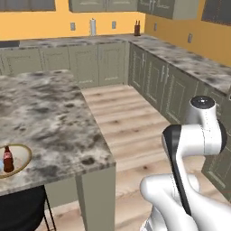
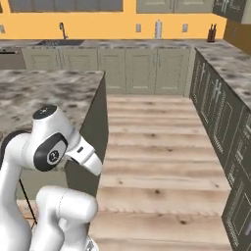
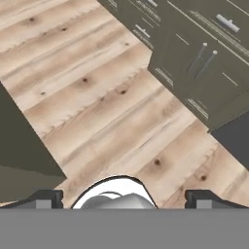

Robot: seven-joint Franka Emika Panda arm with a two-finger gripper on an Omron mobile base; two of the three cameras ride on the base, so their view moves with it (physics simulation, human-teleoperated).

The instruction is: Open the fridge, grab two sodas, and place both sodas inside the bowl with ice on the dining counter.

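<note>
Nearest the base, the pincer (image 3: 124,198) pointed down at the plank floor (image 3: 97,97), its two dark tips standing far apart at the bottom of the hand view with nothing between them: spread wide and empty. The white arm (image 1: 194,149) was folded in close above the base.

Just beyond, at the near corner of the dining counter (image 1: 49,117), sat the tan-rimmed bowl (image 1: 25,151), cut off by the left edge of the left base view. One soda (image 1: 8,159) stood upright inside it, red cap up. Ice showed only as a pale sliver at the frame edge, too little to describe. By that reading, one bottle was delivered and a second remained to fetch. No second soda and no fridge were in sight.

The risks, as judgement: the bowl lay close to the counter's corner, so a hasty swing of the arm on the return could clip the rim or topple the standing bottle. A second bottle lowered against the first could knock it over. The base also stood close to the counter's side panel (image 2: 95,122), so turning away could scrape it.

Farther off ran wall cabinets (image 2: 142,68) under a granite top, with a knife block (image 1: 137,28) and a paper-towel roll (image 1: 93,26) against the yellow wall.
</note>
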